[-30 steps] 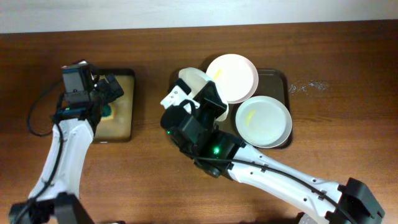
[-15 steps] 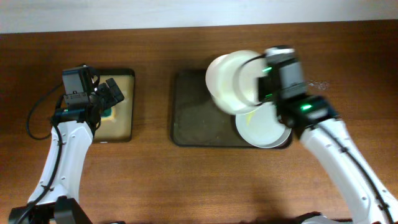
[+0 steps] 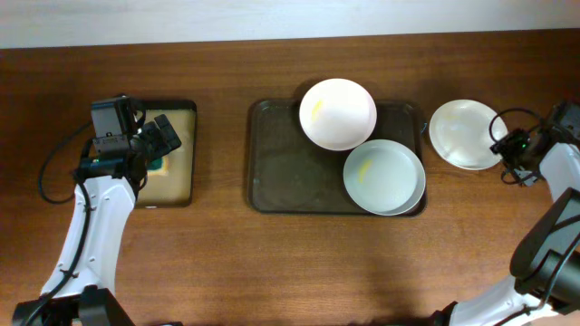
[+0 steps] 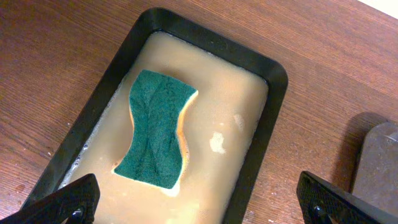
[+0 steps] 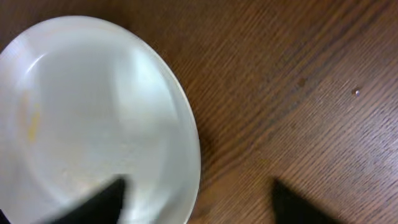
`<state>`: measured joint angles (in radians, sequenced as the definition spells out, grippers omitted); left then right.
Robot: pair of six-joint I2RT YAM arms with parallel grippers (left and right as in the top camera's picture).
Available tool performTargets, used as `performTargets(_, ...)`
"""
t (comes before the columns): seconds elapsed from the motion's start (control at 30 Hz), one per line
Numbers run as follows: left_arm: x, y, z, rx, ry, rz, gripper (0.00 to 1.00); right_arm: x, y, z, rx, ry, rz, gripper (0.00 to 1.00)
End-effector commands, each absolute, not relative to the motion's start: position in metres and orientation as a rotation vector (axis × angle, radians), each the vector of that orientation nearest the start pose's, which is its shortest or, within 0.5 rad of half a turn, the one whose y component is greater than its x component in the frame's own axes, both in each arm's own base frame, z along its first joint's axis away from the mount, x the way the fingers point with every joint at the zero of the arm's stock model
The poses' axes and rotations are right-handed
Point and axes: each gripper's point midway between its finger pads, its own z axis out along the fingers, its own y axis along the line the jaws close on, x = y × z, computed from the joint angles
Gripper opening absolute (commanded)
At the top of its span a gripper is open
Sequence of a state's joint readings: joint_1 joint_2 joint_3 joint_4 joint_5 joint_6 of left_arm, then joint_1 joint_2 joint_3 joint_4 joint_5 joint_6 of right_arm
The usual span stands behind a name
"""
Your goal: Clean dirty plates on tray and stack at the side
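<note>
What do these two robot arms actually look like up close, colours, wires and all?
Both arms are slim white tubes joined by chunky black joints. The left arm has a looping black cable; the right arm shows a small green light. Each ends in blunt black fingers.

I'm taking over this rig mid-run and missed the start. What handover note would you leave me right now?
Left hand: open, above the sponge in the small tray.
Right hand: open, at the rim of the side plate, which lies on the table right of the large tray.
Back plate and front plate lie on the large tray, both smeared yellow, with another plate under the front one.
Done: one plate off the tray, faint yellow mark on it.
Left: scrub all four, stack them at the side.
</note>
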<state>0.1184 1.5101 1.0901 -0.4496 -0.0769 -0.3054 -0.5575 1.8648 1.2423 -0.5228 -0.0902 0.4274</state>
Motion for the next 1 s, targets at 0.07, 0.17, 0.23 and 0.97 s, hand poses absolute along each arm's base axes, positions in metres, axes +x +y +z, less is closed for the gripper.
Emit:
performTargets(0.07, 0.407, 0.062, 0.145, -0.537, 2.376, 0.003, 0.99, 0.399, -0.195, 0.113, 1.095, 2.297, 0.190, 0.96)
performTargets(0.17, 0.407, 0.062, 0.145, -0.537, 2.376, 0.003, 0.99, 0.442, -0.108, 0.168, 0.683, 2.250, 0.500, 0.96)
performTargets(0.23, 0.407, 0.062, 0.145, -0.537, 2.376, 0.003, 1.00, 0.455, -0.057, 0.173, 0.467, 2.287, 0.530, 0.96)
performTargets(0.97, 0.405, 0.061, 0.144, -0.538, 2.383, 0.004, 0.99, 0.481, 0.085, 0.022, 0.308, 2.568, 0.305, 0.27)
